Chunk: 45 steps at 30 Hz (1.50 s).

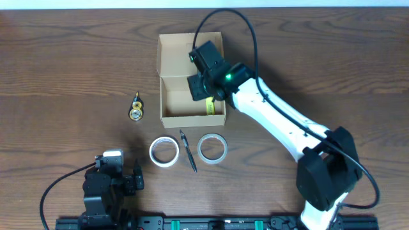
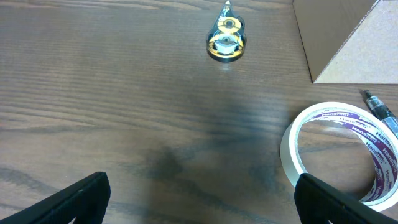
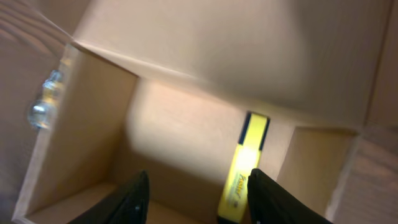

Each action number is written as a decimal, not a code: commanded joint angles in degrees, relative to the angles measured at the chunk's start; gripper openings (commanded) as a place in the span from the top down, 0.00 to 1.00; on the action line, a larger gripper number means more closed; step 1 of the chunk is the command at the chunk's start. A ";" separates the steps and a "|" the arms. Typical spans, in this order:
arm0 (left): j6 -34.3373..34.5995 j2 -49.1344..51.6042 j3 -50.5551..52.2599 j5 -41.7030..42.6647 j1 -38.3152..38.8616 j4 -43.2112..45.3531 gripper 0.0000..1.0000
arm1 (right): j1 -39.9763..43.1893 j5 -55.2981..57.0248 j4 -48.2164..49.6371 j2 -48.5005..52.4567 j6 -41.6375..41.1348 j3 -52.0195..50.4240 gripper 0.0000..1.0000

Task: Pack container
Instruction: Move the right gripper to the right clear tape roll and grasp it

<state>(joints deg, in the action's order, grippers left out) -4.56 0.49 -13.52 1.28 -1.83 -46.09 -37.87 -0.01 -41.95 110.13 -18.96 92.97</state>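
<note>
The box [image 1: 174, 64] sits open on the surface [image 1: 64, 64], its lid flap laid back on the far side; the right hand [image 1: 202, 88] hangs above it with its fingers [image 3: 134, 199] spread and nothing between them, so it reads as released. A yellow marker [image 3: 242, 171] lies flat on the box floor against the right-hand wall, below one finger, its long axis running from the near wall toward the far one.

Outside the box, on its near side, lie two tape rolls, the left roll [image 1: 164, 152] and the right roll [image 1: 212, 148]; a pen [image 1: 188, 151] lies between them, slanted but mostly pointing toward the box; a small tape dispenser [image 1: 135, 107] lies to the left of the box, apart from it.

The left hand [image 2: 202, 186] is low by the base, fingers wide apart and empty; the left roll is ahead of it and to its right, near. The right roll lies just past the box's near wall, under the right arm's reach, so I judge the right arm nearer to that one and to the pen, with a pull back toward the base needed first.
</note>
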 commanded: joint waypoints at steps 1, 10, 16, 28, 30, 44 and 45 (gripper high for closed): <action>-0.17 -0.28 2.54 -0.37 -0.02 -2.34 0.05 | -0.59 -0.28 -4.98 -2.32 6.23 4.11 0.29; -0.17 -0.28 2.54 -0.37 -0.02 -2.34 0.05 | -0.59 -4.22 -28.68 -15.43 16.22 4.59 0.01; -0.17 -0.28 2.54 -0.37 -0.02 -2.34 0.05 | -0.59 -14.16 -33.22 -18.75 30.16 -2.01 0.01; -0.17 -0.28 2.54 -0.37 -0.02 -2.34 0.04 | -1.75 -24.28 -22.23 -19.10 39.58 -25.83 0.01; -0.17 -0.28 2.54 -0.37 -0.02 -2.34 0.05 | -2.93 -24.30 -20.85 -19.10 39.15 -27.15 0.01; -0.17 -0.28 2.54 -0.37 -0.02 -2.34 0.05 | -10.08 -10.05 -5.79 -18.99 27.12 -35.30 0.06; -0.17 -0.28 2.54 -0.37 -0.02 -2.34 0.05 | -10.08 -10.05 -5.01 -18.97 26.64 -35.52 0.07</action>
<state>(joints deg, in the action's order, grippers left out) -4.54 0.47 -13.52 1.28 -1.83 -46.11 -47.70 -11.27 -47.77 91.35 9.85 58.00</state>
